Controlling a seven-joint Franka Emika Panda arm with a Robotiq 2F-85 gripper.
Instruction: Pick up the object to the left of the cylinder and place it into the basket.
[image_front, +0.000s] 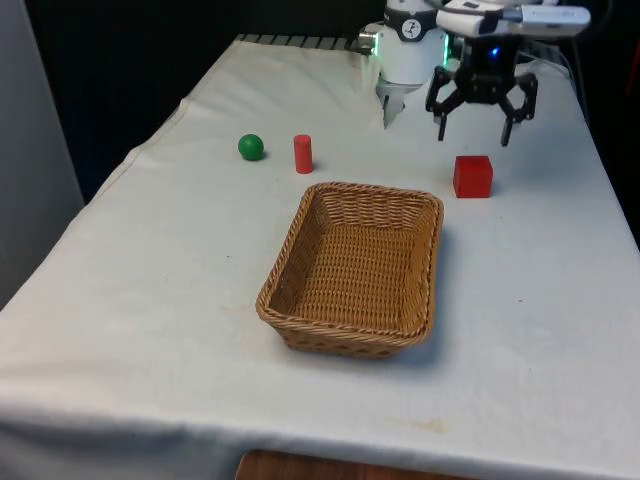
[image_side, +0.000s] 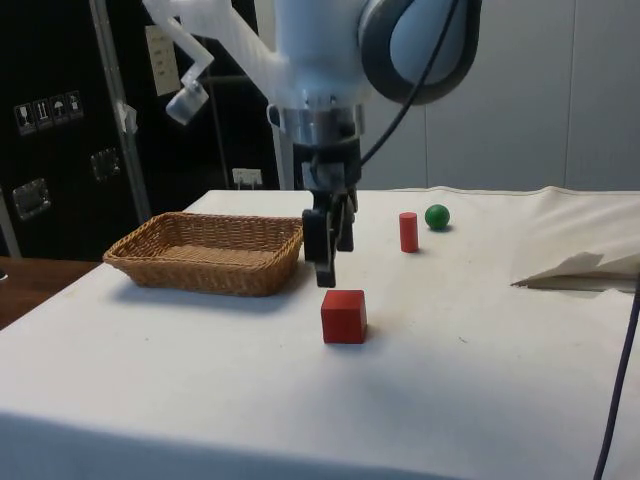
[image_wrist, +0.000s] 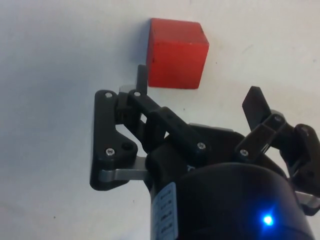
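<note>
My gripper (image_front: 481, 128) hangs above the white cloth with its two fingers spread wide and nothing between them. In the side view the gripper (image_side: 328, 262) is off the table, and the wrist view puts the fingertips (image_wrist: 143, 79) just short of the red cube (image_wrist: 176, 53), which lies a little ahead of them, not between them.

That cube (image_front: 472, 176) is the nearest thing to me, and it is what the task asks for. The red cylinder (image_front: 303, 154) stands upright well away toward the front view's left, and the green ball (image_front: 251, 147) sits just beside it on its left in that view, apart from it. I take the cube to be the thing to pick up. In the side view the ball (image_side: 437, 216) and the cylinder (image_side: 407, 232) are farther off than I am.

The wicker basket (image_front: 300, 221) lies between the camera and those pieces, open side up and empty.

The cube looks small, hard and smooth; I judge it light, but inclined to twist and to slip out of a grip taken off centre. I would come down straight over it, fingers either side of it, and close slowly. The cylinder is far enough off that no finger should knock it over, so I would only turn the fingers to suit the cube's sides.
</note>
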